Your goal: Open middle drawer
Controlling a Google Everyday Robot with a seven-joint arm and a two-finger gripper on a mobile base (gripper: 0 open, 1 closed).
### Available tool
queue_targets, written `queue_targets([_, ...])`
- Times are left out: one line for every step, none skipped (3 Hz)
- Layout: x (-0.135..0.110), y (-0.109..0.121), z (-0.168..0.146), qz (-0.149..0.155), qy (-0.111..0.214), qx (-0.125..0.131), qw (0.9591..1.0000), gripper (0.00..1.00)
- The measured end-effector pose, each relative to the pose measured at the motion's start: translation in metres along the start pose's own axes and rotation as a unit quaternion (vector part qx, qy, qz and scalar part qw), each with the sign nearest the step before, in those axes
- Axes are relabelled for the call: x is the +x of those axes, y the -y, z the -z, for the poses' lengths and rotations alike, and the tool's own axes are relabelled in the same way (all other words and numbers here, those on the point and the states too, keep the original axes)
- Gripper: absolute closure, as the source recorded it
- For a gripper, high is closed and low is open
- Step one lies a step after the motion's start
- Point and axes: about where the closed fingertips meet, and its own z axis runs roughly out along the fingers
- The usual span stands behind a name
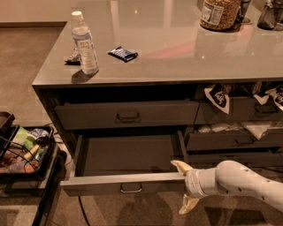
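The middle drawer [101,184] in the left column stands pulled far out, showing its empty grey inside. Its flat front carries a small central pull handle [131,189]. My gripper [184,186] is at the right end of that drawer front, white arm coming in from the lower right. It is open, with one finger [178,165] above the front's top edge and the other below it. It holds nothing. The top drawer [128,114] above is shut.
A water bottle [84,43], a dark snack packet [123,53] and a jar [218,13] stand on the grey counter [177,53]. The right-hand drawers [234,141] stand partly open with bags in them. A black cart [24,154] with items is at the left.
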Motion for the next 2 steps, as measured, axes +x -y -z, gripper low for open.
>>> queue_targets([0.0000, 0.0000, 0.0000, 0.000, 0.000, 0.000, 1.0000, 0.19])
queue_targets([0.0000, 0.0000, -0.0001, 0.000, 0.000, 0.000, 1.0000, 0.42])
